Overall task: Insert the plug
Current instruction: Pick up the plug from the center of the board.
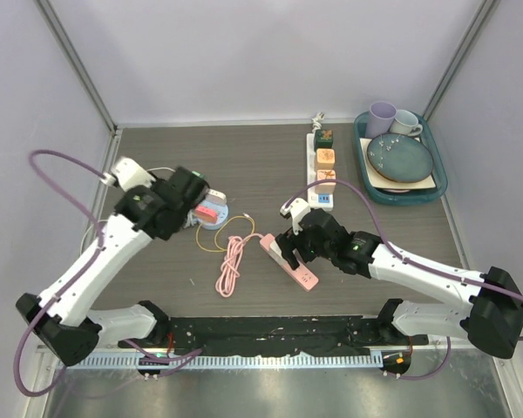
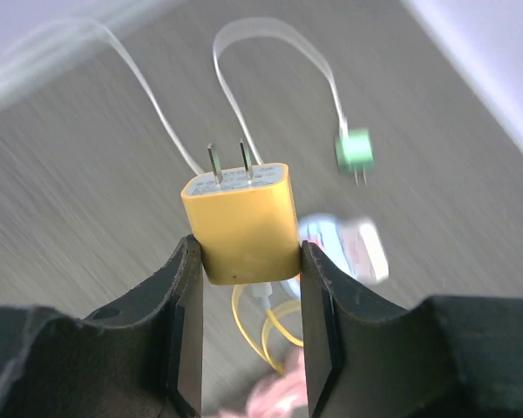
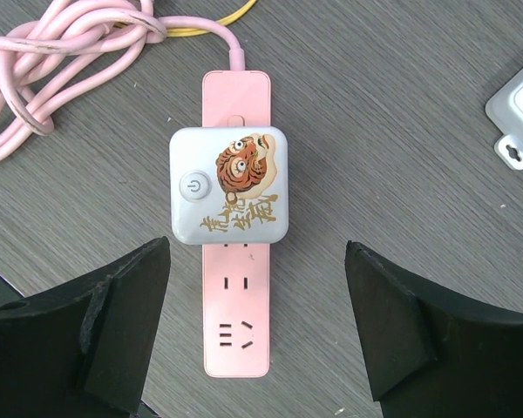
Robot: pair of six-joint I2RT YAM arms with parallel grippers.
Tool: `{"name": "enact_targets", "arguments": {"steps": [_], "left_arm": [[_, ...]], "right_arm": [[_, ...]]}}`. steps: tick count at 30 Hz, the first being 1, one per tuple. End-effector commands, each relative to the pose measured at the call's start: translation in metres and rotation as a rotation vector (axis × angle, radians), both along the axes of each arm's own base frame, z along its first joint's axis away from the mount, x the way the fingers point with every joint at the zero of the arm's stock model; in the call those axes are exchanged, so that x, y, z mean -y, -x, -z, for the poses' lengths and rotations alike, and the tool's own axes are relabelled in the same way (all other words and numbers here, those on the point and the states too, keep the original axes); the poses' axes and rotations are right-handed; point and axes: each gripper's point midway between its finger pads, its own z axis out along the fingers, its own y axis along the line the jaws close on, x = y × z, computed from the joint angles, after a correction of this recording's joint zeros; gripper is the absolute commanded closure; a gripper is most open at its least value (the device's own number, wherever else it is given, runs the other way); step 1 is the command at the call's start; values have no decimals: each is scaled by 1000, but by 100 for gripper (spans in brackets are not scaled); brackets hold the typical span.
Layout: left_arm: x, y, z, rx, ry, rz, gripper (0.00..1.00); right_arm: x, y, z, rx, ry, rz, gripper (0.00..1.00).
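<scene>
Where your left gripper (image 2: 248, 254) sits, well left of the pink power strip (image 3: 235, 322), its two black fingers are clamped on the flanks of the yellow plug (image 2: 241, 222). Plug: glossy plastic block with rounded corners and two flat metal prongs pointing away from the wrist. Grey print on the prong face is too small to read. A thin yellow cable (image 2: 275, 335) shows just below it. The plug is held off the table, apart from the strip.

Strip: long, flat, smooth pink bar on the grey wood-grain table (image 3: 401, 104). One white rounded-square adapter (image 3: 229, 185) sits on it, with one round power button, a tiger face, and gold brush characters you can't make out. Bare sockets beside the adapter: one two-slot, one three-slot. The pink cord (image 3: 35, 61) is bundled in loops off the strip's far end.

Your right gripper (image 3: 257, 251) hangs over the strip, fingers wide apart, gripping nothing.
</scene>
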Motion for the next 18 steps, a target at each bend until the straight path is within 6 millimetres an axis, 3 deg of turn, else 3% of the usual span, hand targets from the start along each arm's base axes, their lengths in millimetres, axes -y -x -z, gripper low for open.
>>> {"name": "enact_targets", "arguments": {"steps": [1,2,5,9,10,11,13,14,15,17,18], "left_arm": [[-96,8,-133,138,-424,-128,86],[-108,-1,-160,243,-383,-216,86],[-127,-6,-224,407,-383,-253,86],[-122,-18,-261,480,-415,-205,91],[-120,-22,-262,463,-429,-183,91],[-111,-37,-247,390,-455,-130,90],[-91,-53,-238,379,-405,3,87],[-81,-58,-224,339,-390,67,85],[-60,-69,-207,348,-308,167,85],[-40,-73,-187,352,-212,249,84],[-27,-74,-167,347,-138,287,83]], "right_arm": [[-3,-4,-5,18,-26,8,16],[-3,-4,-6,17,-30,12,16],[-2,-5,-11,26,-42,27,16],[-1,-6,-18,41,-64,42,16],[0,-6,-22,50,-74,46,16],[0,-6,-24,52,-79,47,16],[0,-6,-28,61,-99,51,16],[-4,-7,-33,71,-122,46,17],[-6,-6,-35,74,-139,40,17],[-14,-5,-50,99,-215,18,17],[-16,-4,-53,104,-240,12,18]]}}
